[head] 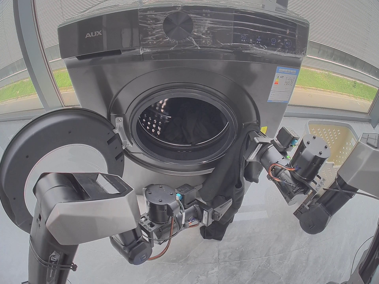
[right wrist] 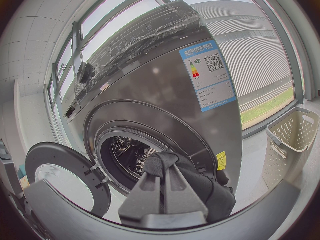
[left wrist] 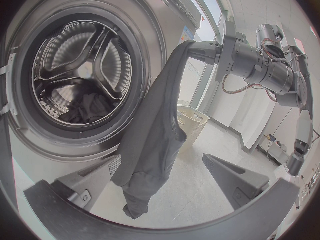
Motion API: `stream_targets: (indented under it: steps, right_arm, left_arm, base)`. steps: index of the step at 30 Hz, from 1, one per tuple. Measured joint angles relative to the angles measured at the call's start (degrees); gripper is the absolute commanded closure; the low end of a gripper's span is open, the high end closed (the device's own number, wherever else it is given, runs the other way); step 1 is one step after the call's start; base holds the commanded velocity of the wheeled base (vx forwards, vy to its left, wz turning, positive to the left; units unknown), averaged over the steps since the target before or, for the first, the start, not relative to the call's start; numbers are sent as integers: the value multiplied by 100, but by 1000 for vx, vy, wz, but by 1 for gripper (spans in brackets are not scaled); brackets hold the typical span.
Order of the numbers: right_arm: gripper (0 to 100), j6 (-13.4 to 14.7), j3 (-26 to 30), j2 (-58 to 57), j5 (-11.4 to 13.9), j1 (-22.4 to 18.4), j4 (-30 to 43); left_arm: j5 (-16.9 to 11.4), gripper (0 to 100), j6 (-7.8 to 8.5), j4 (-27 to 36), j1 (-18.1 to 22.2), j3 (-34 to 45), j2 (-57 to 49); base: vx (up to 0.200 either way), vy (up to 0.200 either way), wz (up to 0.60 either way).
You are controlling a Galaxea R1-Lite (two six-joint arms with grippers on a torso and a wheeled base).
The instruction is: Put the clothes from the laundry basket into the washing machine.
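Observation:
A dark garment (head: pixel 227 178) hangs in front of the washing machine (head: pixel 177 75), just right of its open drum (head: pixel 183 125). My right gripper (head: pixel 248 137) is shut on the garment's top edge, seen close up in the right wrist view (right wrist: pixel 163 170). The cloth (left wrist: pixel 150 134) droops from the right gripper (left wrist: pixel 200 50) toward the floor. My left gripper (left wrist: pixel 160 159) is open around the cloth's lower part, which lies nearer one finger (left wrist: pixel 106 170). In the head view the left gripper (head: pixel 227 213) is low beside the hanging hem. More dark clothes (left wrist: pixel 86 107) lie inside the drum.
The round door (head: pixel 59 146) stands swung open to the left of the drum. A beige laundry basket (head: pixel 335 139) stands on the floor to the machine's right, behind my right arm. Grey tiled floor (head: pixel 244 249) lies in front.

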Motion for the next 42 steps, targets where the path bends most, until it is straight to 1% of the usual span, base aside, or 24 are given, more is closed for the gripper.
stream_targets:
  steps: [1, 3, 4, 5, 6, 8, 10, 12, 15, 18, 20, 22, 25, 28, 31, 36, 39, 42]
  right_arm:
    - [100, 2, -2, 7, -1, 0, 0]
    - [100, 11, -10, 24, -1, 0, 2]
    - [100, 11, -11, 30, -1, 0, 0]
    - [100, 16, -13, 39, 0, 0, 0]
    - [100, 16, -13, 41, -1, 0, 0]
    - [100, 18, -11, 50, 0, 4, 0]
    - [100, 18, -2, 60, 0, 11, 0]
    - [100, 21, 0, 61, 0, 11, 0]
    - [100, 24, 1, 63, 0, 11, 0]
    - [100, 24, 6, 68, 2, 11, 0]
    - [100, 27, 11, 68, 2, 13, 0]
    - [100, 27, 20, 68, 0, 13, 0]
    - [100, 27, 20, 68, 2, 4, 0]
    - [100, 27, 26, 68, 2, 0, 0]
    - [100, 27, 28, 68, 2, -2, 0]
    - [100, 29, 30, 68, 2, -2, 0]
    - [100, 27, 30, 68, 2, 4, 0]
    - [100, 27, 30, 68, 5, 11, 0]
  left_arm:
    - [-7, 0, -6, 13, -6, -63, 27]
    - [-40, 0, -71, 99, -20, -254, 102]
    - [-85, 0, -165, 172, -24, -347, 144]
    - [-154, 0, -239, 229, -39, -422, 179]
    - [-207, 0, -268, 246, -46, -450, 196]
    - [-433, 0, -340, 295, -59, -544, 245]
    - [-572, 0, -383, 328, -83, -646, 289]
    - [-622, 0, -389, 339, -89, -678, 308]
    - [-789, 0, -395, 345, -89, -720, 334]
    - [-1005, 0, -430, 361, -88, -786, 366]
    - [-1125, 0, -523, 429, -72, -858, 383]
    - [-1191, 0, -666, 558, -52, -952, 396]
    - [-1223, 0, -873, 785, -33, -1111, 400]
    - [-1220, 0, -967, 1091, 2, -1315, 397]
    - [-1172, 0, -986, 1488, 57, -1543, 402]
    - [-1045, 0, -989, 1950, 149, -2071, 424]
    - [-1015, 0, -985, 2187, 174, -2354, 452]
    - [-1022, 0, -978, 2295, 185, -2533, 485]
  base:
    - [0, 0, 0]
    - [0, 0, 0]
    - [0, 0, 0]
    - [0, 0, 0]
    - [0, 0, 0]
    - [0, 0, 0]
    - [0, 0, 0]
    - [0, 0, 0]
    - [0, 0, 0]
    - [0, 0, 0]
    - [0, 0, 0]
    - [0, 0, 0]
    - [0, 0, 0]
    - [0, 0, 0]
    - [0, 0, 0]
    - [0, 0, 0]
    - [0, 0, 0]
    - [0, 0, 0]
